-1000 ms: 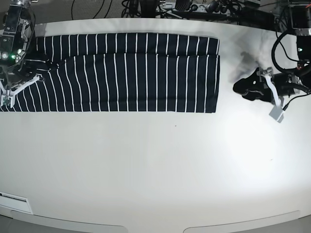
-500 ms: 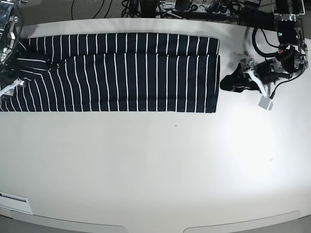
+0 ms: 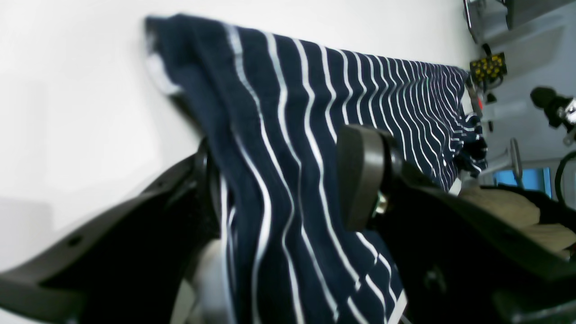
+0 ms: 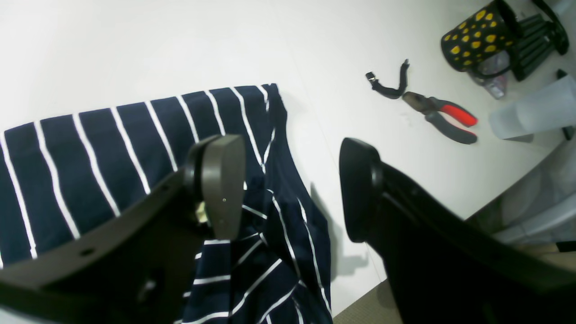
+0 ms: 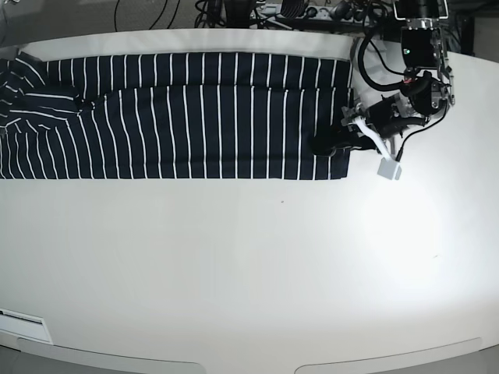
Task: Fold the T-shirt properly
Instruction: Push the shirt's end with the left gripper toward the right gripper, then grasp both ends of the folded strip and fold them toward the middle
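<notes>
The T-shirt (image 5: 195, 117), dark navy with thin white stripes, lies folded into a long band across the back of the white table (image 5: 273, 273). My left gripper (image 5: 331, 146) sits at the band's right end. In the left wrist view the left gripper (image 3: 283, 175) is open and straddles the T-shirt (image 3: 292, 90), with the cloth running between its two fingers. My right gripper (image 4: 292, 180) is open with nothing in it. It hovers over the crumpled sleeve end of the T-shirt (image 4: 90, 148), close to the table's edge. The right arm is outside the base view.
Beyond the sleeve end lie red-handled pliers (image 4: 443, 118) and a black strap (image 4: 389, 85). A black cup with yellow dots (image 4: 477, 40) and a translucent container (image 4: 535, 112) stand near the table's corner. Cables (image 5: 257, 12) run behind the back edge.
The left arm has swung left from the bare table onto the shirt's right end. The right gripper has opened, let go of the sleeve end and left the base view.
</notes>
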